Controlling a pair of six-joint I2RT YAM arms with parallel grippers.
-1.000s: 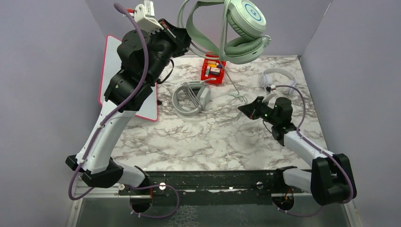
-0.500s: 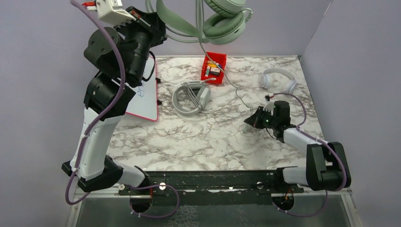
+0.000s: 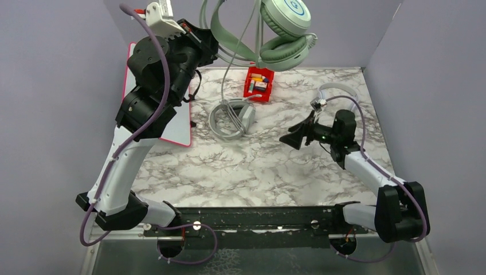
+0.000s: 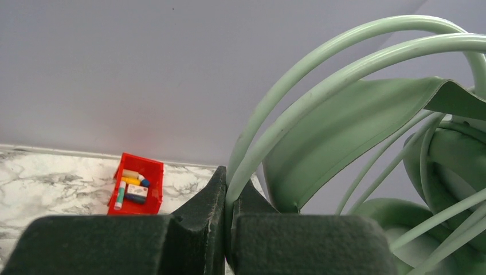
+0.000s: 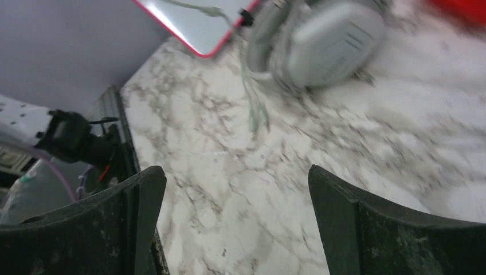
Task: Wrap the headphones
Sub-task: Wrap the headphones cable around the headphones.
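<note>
Far left, we have the left arm reared up high over the table [image 3: 258,172]. Its left gripper [image 3: 211,44] is clenched hard on the thin wire band of the mint headset [image 3: 285,27]. The wrist camera confirms it: both fingers [image 4: 195,229] are pressed together with the green band pinched between them. That headset is right off the table, hanging in the air up by the back wall with its cups to the right of the gripper. A thin cable [image 3: 232,66] trails down from it toward the marble.

Under the arm lies the board [image 3: 182,130], red-edged and flat on the left side of the table, partly hidden by the arm. Just right of it, the grey headset [image 3: 231,119] lies on the marble. Behind that, near the back wall, sits the red bin [image 3: 259,83] with small items inside.

Moving right, the right gripper [image 3: 293,139] hovers over the marble, pointing left, jaws spread wide and gripping nothing. From its wrist we see only bare table between the fingers. The grey headset is blurred up ahead, and a pale cable end hangs in the air in front of it. We cannot tell whose cable that is.

Far right at the back, the white headset [image 3: 335,89] rests on the table just behind the right arm, partly covered by it.
</note>
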